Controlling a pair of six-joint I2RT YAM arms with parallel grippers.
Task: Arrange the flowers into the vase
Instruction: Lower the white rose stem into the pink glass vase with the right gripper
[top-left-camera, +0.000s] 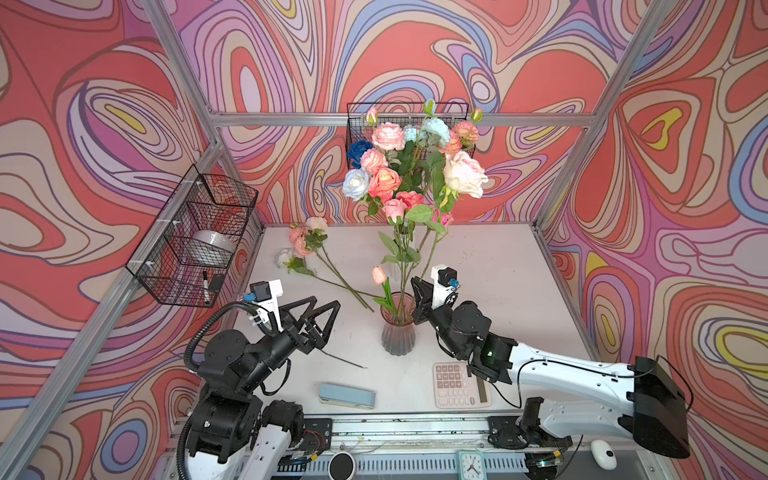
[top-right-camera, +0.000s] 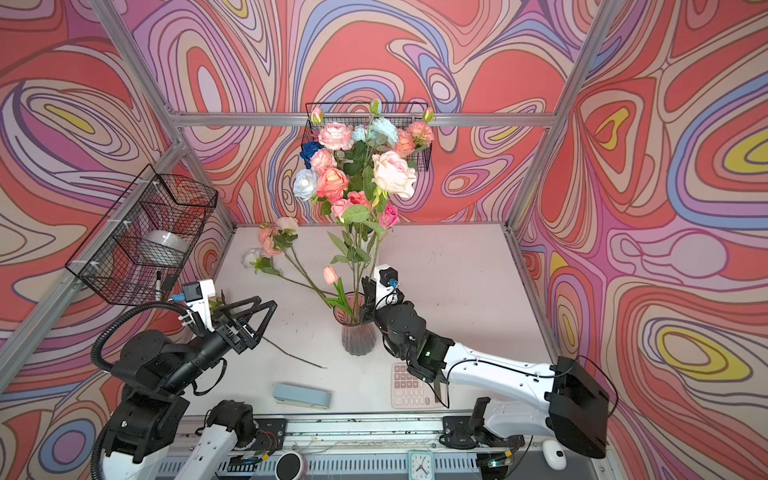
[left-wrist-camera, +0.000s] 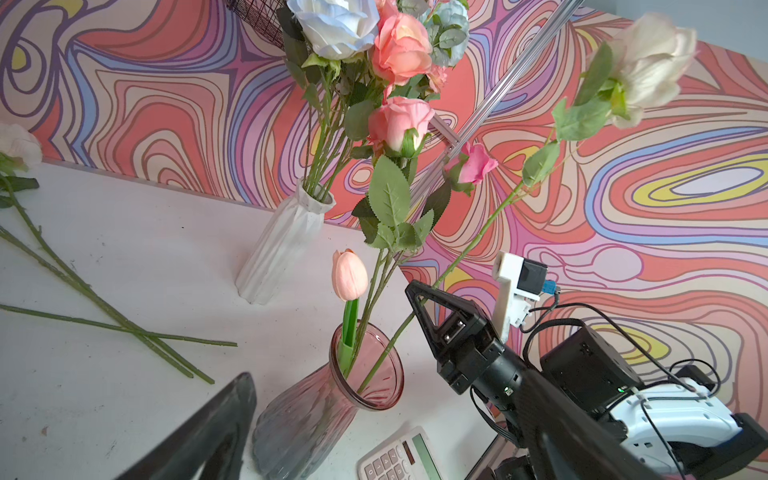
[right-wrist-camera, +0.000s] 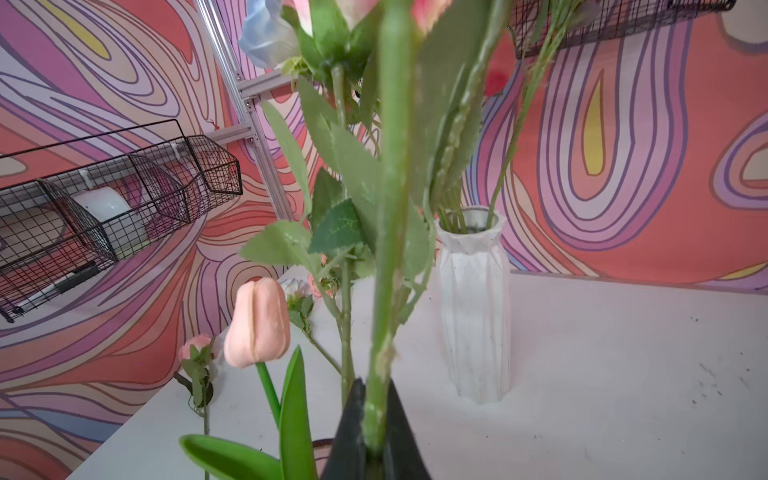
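A pink glass vase (top-left-camera: 398, 332) (left-wrist-camera: 365, 374) stands mid-table and holds a peach tulip (top-left-camera: 379, 275) (right-wrist-camera: 257, 322) and a few green stems. My right gripper (top-left-camera: 417, 284) (top-right-camera: 365, 282) is just right of the vase's rim, shut on the stem (right-wrist-camera: 390, 208) of a tall cream rose (top-left-camera: 463, 174) (left-wrist-camera: 652, 62); that stem's foot is inside the vase. Behind it, a white vase (left-wrist-camera: 282, 245) (right-wrist-camera: 473, 303) carries a bunch of pink, peach and blue flowers (top-left-camera: 386, 166). My left gripper (top-left-camera: 325, 302) (top-right-camera: 265, 302) hangs open left of the pink vase, above a stem (top-left-camera: 345, 359) lying on the table.
More loose flowers (top-left-camera: 305, 241) lie at the back left with their stems crossing toward the pink vase. A calculator (top-left-camera: 459, 384) and a pale blue stapler (top-left-camera: 347, 395) sit near the front edge. Wire baskets hang on the left wall (top-left-camera: 195, 241) and back wall (top-left-camera: 357, 124).
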